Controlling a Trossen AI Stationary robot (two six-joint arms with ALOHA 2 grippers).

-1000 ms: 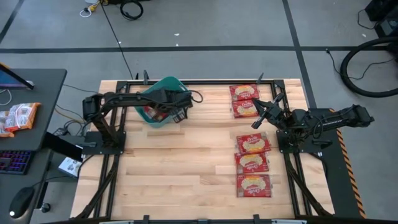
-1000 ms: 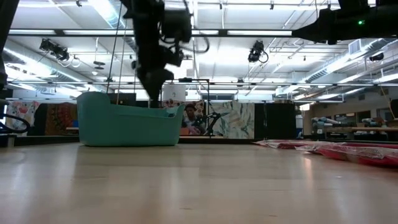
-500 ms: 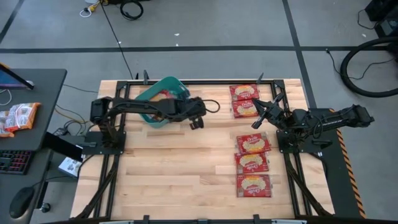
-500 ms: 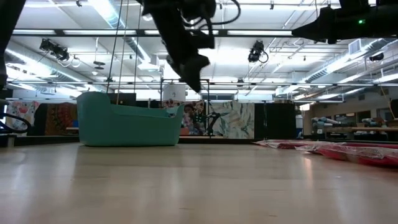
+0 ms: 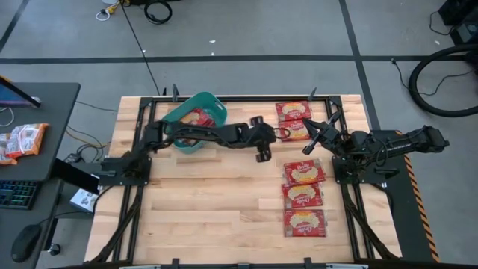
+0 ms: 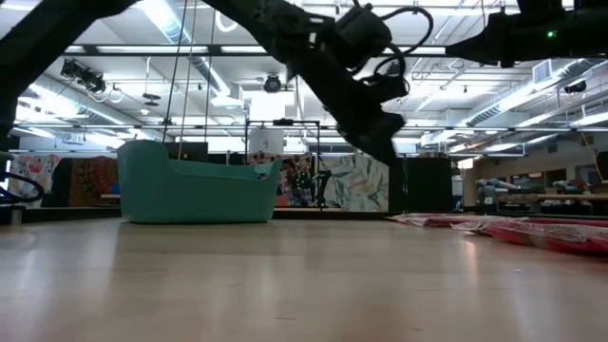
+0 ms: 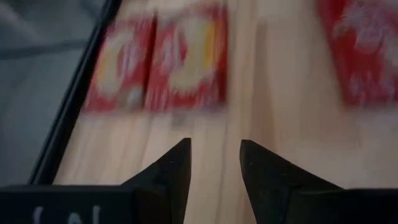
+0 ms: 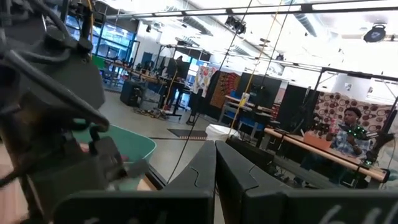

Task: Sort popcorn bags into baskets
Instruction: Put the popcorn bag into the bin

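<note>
Five red popcorn bags lie flat on the wood: two, one behind the other, at the far right [image 5: 293, 112] [image 5: 294, 131], and three in a column near the right edge [image 5: 304, 172] [image 5: 302, 195] [image 5: 305, 222]. Another bag [image 5: 196, 116] lies inside the teal tub [image 5: 213, 110], which stands at the far left of the table [image 6: 195, 190]. My left gripper [image 5: 272, 138] [image 7: 214, 149] is open and empty, stretched out past the tub with the far-right pair [image 7: 186, 59] just ahead of it. My right gripper [image 5: 310, 138] [image 8: 216, 152] is shut, raised beside that pair.
Bare wood [image 5: 216, 202] fills the middle and near left of the table. Black frame rails [image 5: 138, 187] run along both sides. A side desk beyond the left edge carries an orange-and-white snack packet [image 5: 22, 140]. Cables lie on the floor behind the table.
My left gripper has swung from above the teal tub toward the table's right, and now sits close to the two far-right bags. The arm has stretched out across the table. A red bag now shows inside the tub where the arm had covered it.
</note>
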